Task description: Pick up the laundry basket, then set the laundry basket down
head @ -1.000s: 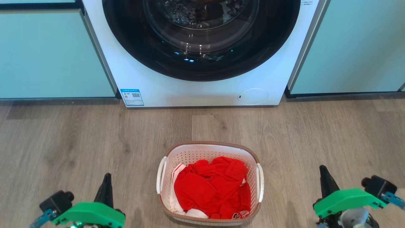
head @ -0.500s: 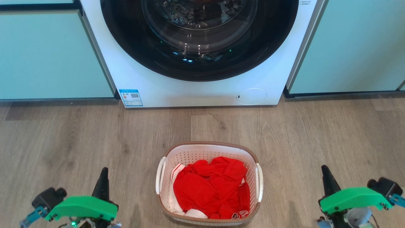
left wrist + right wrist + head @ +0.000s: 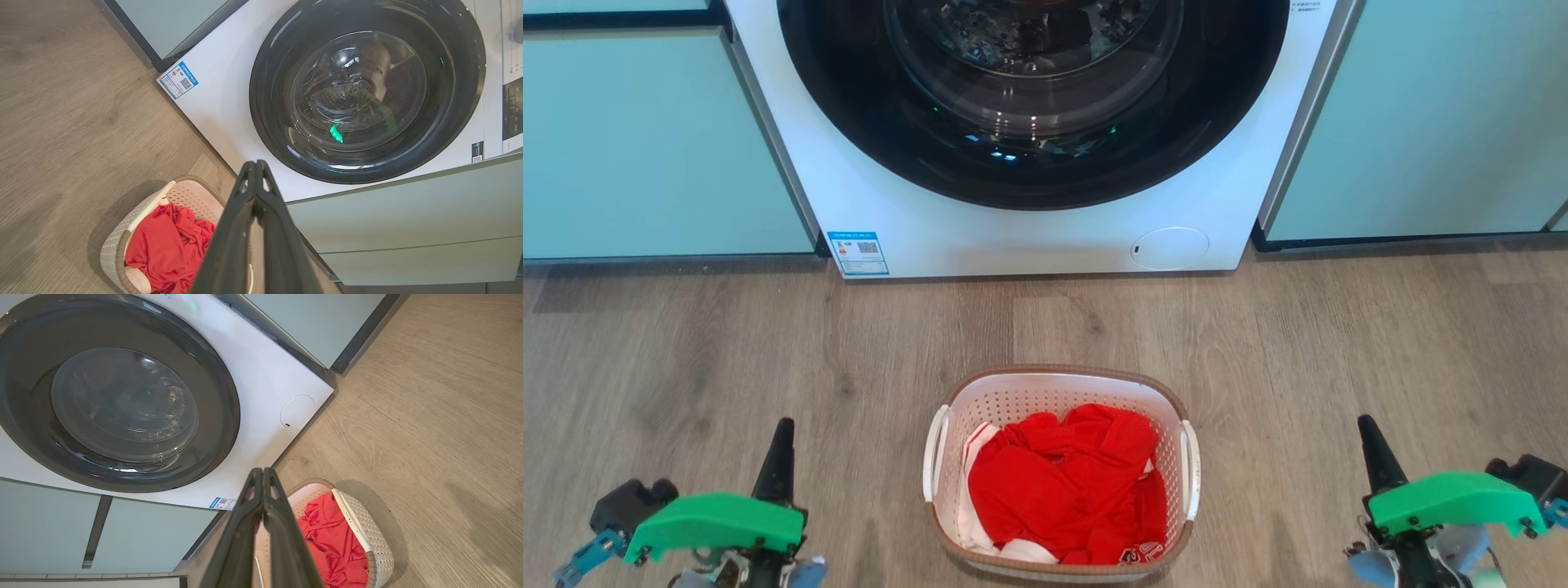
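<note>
Both grippers, left gripper (image 3: pixel 781 445) and right gripper (image 3: pixel 1370 441), hover pinched together and empty, flanking the laundry basket (image 3: pixel 1058 370), which sits on the floor (image 3: pixel 686 351) midway between them, a side handle (image 3: pixel 929 457) facing each.

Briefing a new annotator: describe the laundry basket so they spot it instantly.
Find the white front-loading washing machine between pale green cabinets. On the wood floor straight in front of it sits the laundry basket. Unlike anything nearby, it is perforated white plastic with a brown woven-look rim, white side handles and red clothes inside.
</note>
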Tool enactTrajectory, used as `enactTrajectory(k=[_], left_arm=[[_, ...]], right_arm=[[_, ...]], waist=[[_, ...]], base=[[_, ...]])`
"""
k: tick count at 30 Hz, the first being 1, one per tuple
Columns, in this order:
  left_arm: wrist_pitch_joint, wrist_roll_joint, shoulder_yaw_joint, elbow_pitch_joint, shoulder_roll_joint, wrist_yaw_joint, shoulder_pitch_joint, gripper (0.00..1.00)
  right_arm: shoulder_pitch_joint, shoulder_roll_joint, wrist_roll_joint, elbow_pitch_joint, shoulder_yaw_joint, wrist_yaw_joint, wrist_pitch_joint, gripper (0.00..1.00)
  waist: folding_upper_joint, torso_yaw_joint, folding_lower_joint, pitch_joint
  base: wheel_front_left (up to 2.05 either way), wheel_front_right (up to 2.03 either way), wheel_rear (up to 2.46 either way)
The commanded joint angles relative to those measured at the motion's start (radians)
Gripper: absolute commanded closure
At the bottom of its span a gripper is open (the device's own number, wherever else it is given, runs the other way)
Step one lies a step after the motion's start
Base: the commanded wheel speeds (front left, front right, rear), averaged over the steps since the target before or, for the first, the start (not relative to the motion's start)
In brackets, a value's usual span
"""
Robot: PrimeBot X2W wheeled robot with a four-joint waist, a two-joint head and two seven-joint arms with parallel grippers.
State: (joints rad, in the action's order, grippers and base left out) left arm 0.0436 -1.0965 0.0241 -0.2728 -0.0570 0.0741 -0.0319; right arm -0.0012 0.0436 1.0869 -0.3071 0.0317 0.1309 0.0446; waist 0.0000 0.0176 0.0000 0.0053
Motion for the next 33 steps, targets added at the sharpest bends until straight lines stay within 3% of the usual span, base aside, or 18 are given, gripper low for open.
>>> enactTrajectory(k=[1, 33], left_arm=[[-0.008, -0.026, -0.028, 0.031, -0.011, 0.010, 0.054, 1.00], [-0.102, -0.384, -0.091, 0.029, -0.009, 0.043, 0.114, 1.00]], right_arm=[[-0.055, 0.021, 0.027, 0.038, -0.006, 0.000, -0.008, 1.00], [-0.090, 0.023, 0.393, 0.056, 0.040, 0.000, -0.101, 1.00]], waist=[[0.0000, 0.000, 0.0000, 0.000], [0.0000, -0.013, 0.0000, -0.002]], base=[[0.00, 0.00, 0.00], [0.00, 0.00, 0.00]])
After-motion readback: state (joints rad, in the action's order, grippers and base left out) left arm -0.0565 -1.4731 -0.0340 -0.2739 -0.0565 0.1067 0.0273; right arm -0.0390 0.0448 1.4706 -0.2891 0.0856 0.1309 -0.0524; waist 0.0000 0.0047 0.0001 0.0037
